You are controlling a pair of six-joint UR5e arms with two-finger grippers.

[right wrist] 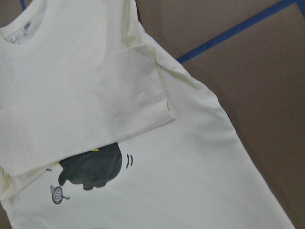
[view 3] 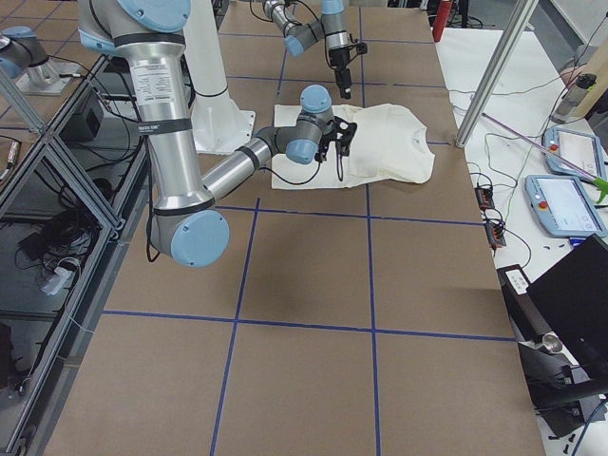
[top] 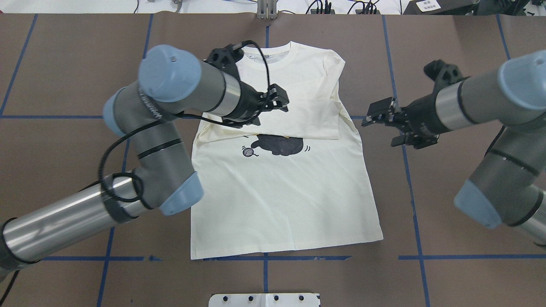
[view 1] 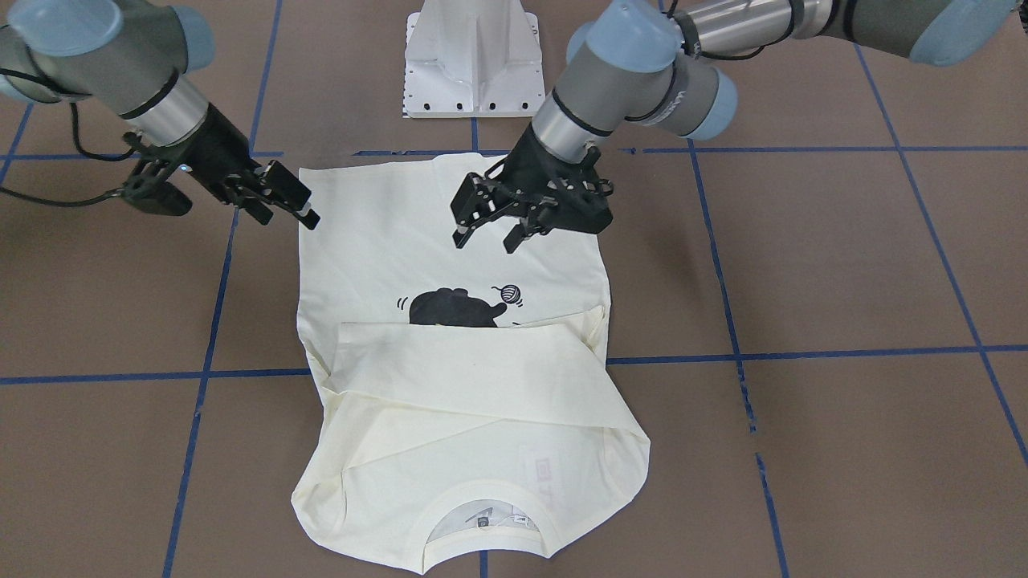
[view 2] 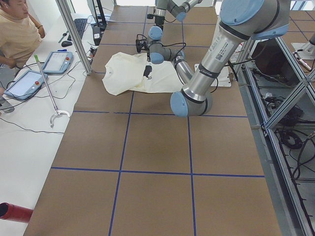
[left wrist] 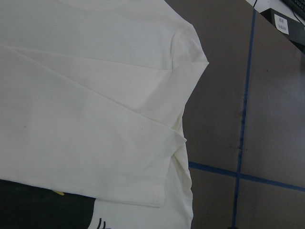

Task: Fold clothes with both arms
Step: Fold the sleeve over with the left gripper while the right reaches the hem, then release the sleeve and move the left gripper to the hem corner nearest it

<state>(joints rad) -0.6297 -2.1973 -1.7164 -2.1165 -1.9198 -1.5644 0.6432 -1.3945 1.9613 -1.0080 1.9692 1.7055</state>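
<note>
The cream shirt [view 1: 385, 257] lies flat on the brown table, print side up, hem toward the robot and collar [view 1: 482, 494] away from it. Its sleeves are folded across the chest and cover the top of the black cat print [view 1: 454, 309]. My left gripper [view 1: 486, 238] is open and empty, hovering over the shirt body near the print. My right gripper [view 1: 285, 218] is open and empty, just off the shirt's side edge near the hem corner. In the overhead view the left gripper [top: 275, 104] is above the folded sleeves of the shirt [top: 281, 200] and the right gripper [top: 379, 132] is beside it.
The white pedestal base [view 1: 474, 64] stands at the robot's side of the table. Blue tape lines [view 1: 843, 352] cross the brown tabletop. An operator [view 2: 19, 29] sits at a side bench with tablets [view 2: 56, 61] beyond the collar end.
</note>
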